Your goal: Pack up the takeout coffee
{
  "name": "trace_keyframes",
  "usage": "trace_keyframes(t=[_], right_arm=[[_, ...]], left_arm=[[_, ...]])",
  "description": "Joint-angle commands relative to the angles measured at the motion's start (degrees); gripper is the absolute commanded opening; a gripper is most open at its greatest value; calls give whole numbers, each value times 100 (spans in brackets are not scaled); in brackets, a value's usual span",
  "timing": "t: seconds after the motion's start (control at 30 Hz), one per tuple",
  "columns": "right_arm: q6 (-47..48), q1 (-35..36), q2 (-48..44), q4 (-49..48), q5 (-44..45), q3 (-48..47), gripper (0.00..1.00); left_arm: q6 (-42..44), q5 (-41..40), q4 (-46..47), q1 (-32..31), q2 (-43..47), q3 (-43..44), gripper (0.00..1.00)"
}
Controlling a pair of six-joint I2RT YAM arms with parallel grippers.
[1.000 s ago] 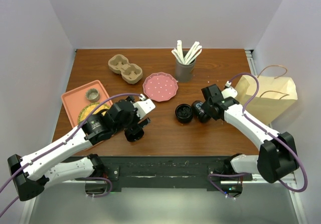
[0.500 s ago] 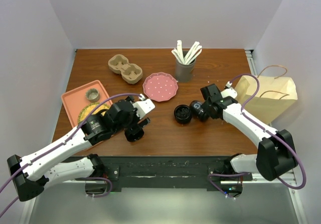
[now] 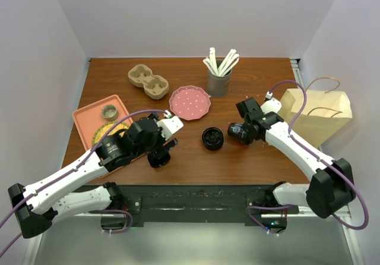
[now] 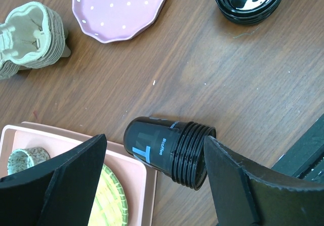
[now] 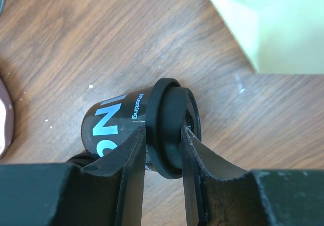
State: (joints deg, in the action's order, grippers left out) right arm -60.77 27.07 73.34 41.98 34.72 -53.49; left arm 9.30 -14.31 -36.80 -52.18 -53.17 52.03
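Observation:
A black coffee cup (image 5: 114,125) with blue lettering lies on its side on the wooden table. My right gripper (image 5: 163,137) is shut on its black lid (image 5: 172,115), one finger on each side of the rim. From above, that cup (image 3: 235,132) sits left of the paper bag (image 3: 314,113). A stack of black lids (image 3: 212,138) lies just left of it. My left gripper (image 4: 154,141) hangs open over a stack of black cups (image 4: 167,150) lying on its side, touching nothing. The cardboard cup carrier (image 3: 147,79) stands at the back left.
A pink tray (image 3: 89,117) at the left holds a small bowl (image 3: 109,112) and a yellow-green plate (image 3: 105,132); the cup stack lies against the tray's edge (image 4: 148,185). A pink dotted plate (image 3: 189,103) and a grey cup of white sticks (image 3: 218,81) stand mid-back.
My right jaws have narrowed onto the cup's lid. The stack of lids has slid a little left and nearer, away from the cup. The left arm has not moved.

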Motion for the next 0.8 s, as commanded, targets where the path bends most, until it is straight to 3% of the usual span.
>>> trace_keyframes(t=[0.0,0.23,0.47,0.77], right_arm=[[696,184,-215,249,903,-511,21],[1708,536,268,1040,1765,-1408,21],[2535,729,953,2041,2109,-1945,21],[3290,984,1945,2464,2583,-2595,22]], left_arm=[[-113,-28,340,-2,96,194,82],[-174,-221,463,-2,175,167,82],[-358,-1020,551,-2,552,237,83],[-561,-1241,542,-2,975,475,83]])
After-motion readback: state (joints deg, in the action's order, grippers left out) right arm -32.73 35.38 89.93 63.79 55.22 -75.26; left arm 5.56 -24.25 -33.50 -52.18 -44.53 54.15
